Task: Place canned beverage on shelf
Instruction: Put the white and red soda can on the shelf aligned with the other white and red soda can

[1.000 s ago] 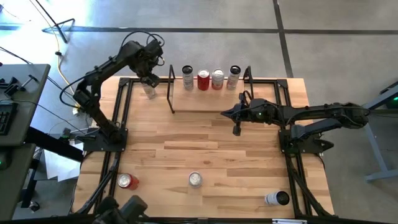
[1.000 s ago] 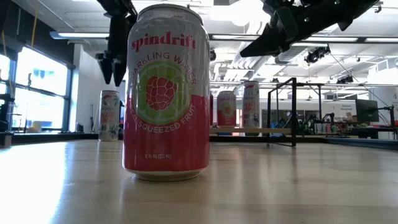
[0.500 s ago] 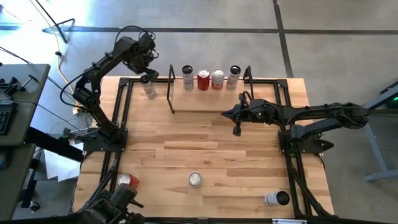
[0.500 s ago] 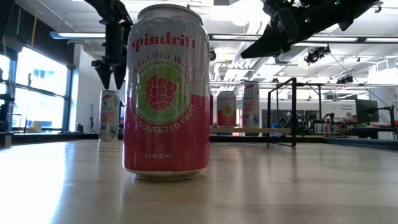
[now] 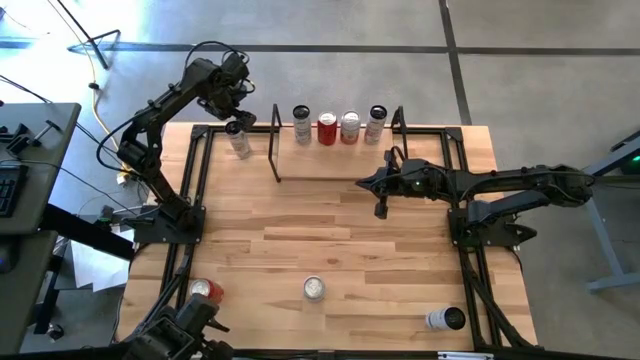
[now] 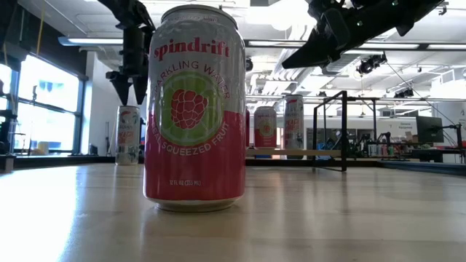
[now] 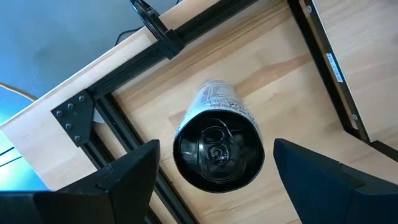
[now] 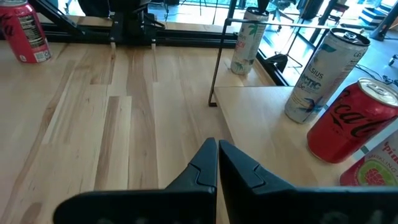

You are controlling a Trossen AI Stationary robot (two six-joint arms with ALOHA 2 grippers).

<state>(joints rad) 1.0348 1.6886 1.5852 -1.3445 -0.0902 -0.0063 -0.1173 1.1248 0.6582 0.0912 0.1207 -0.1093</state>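
A white slim can (image 5: 238, 141) stands upright on the tabletop, just left of the shelf's left end frame (image 5: 275, 140). My left gripper (image 5: 234, 112) hangs open above it. In the left wrist view the can's top (image 7: 217, 149) lies between the two spread fingers, untouched. In the low view the gripper (image 6: 129, 91) is clear above the can (image 6: 127, 135). The shelf board (image 5: 335, 155) carries several upright cans (image 5: 327, 128) along its far edge. My right gripper (image 5: 380, 209) is shut and empty, above the table near the shelf's right end; its wrist view shows the shut gripper (image 8: 217, 152).
A large Spindrift can (image 6: 193, 109) stands close in front of the low camera; it shows in the high view (image 5: 314, 288) near the front edge. A red can (image 5: 206, 291) is at the front left and a white can (image 5: 445, 318) lies at the front right. Black rails (image 5: 200, 170) frame the table.
My left gripper has drawn back a little toward the table's far left corner, staying open above the white can, which stands where it was.
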